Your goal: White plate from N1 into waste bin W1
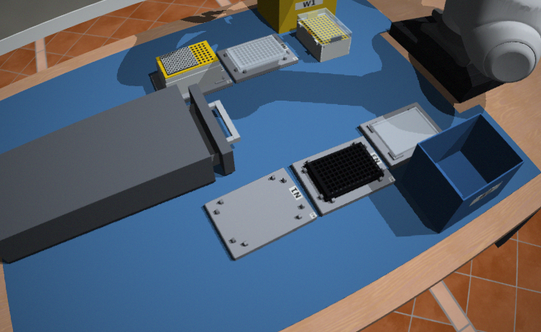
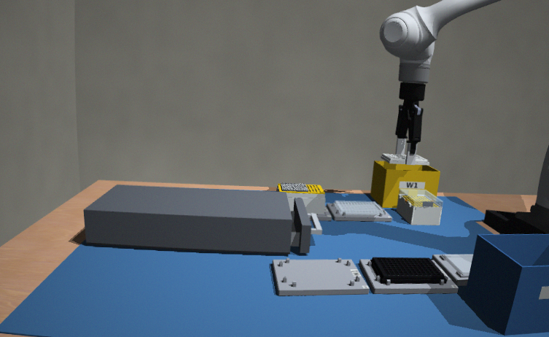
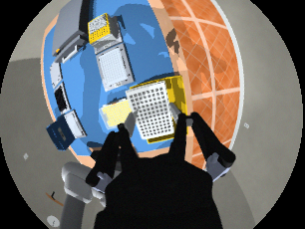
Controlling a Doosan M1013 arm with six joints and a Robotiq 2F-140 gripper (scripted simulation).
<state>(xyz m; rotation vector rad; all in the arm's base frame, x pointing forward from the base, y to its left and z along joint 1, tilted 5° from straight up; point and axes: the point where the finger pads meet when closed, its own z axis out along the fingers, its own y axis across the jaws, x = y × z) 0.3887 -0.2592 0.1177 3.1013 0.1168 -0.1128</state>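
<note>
The desk [image 2: 38, 234] shows pale wood grain under a flat, matt blue mat [image 2: 163, 292]. The robot arm [image 2: 410, 37] looks smooth, faintly glossy white. The floor [image 1: 511, 288] is terracotta tile, and the long grey box [image 2: 184, 217] is dull.

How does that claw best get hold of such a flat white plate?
By its two opposite side edges, from straight above. The white plate is thin, wide and level, so the gripper points down over the yellow bin, a finger on each side.
</note>
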